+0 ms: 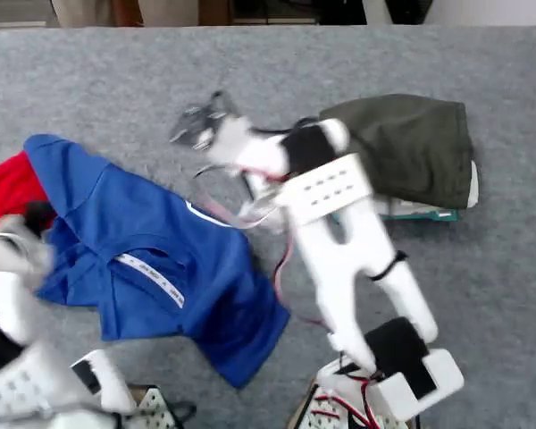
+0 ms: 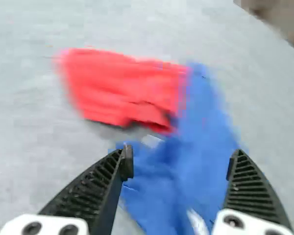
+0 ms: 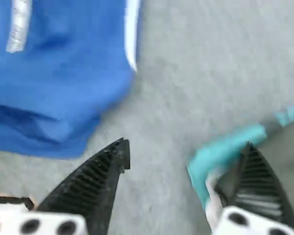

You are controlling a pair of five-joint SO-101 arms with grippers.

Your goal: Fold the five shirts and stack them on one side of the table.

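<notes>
Left wrist view puts the blue shirt [image 2: 206, 117] right beneath the left gripper [image 2: 182, 152], jaws spread; best pinch one edge layer only.

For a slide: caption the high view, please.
Blue shirt lies rumpled beside a red one; dark green shirt sits folded apart.

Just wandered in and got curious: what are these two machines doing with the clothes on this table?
Two robot arms are folding shirts. A folded pile, dark green shirt on top, sits at one side of the table. A blue shirt lies unfolded, against a red shirt. The left hand hangs open above the blue shirt; the right hand, also open, is over bare table. Neither holds anything.
</notes>
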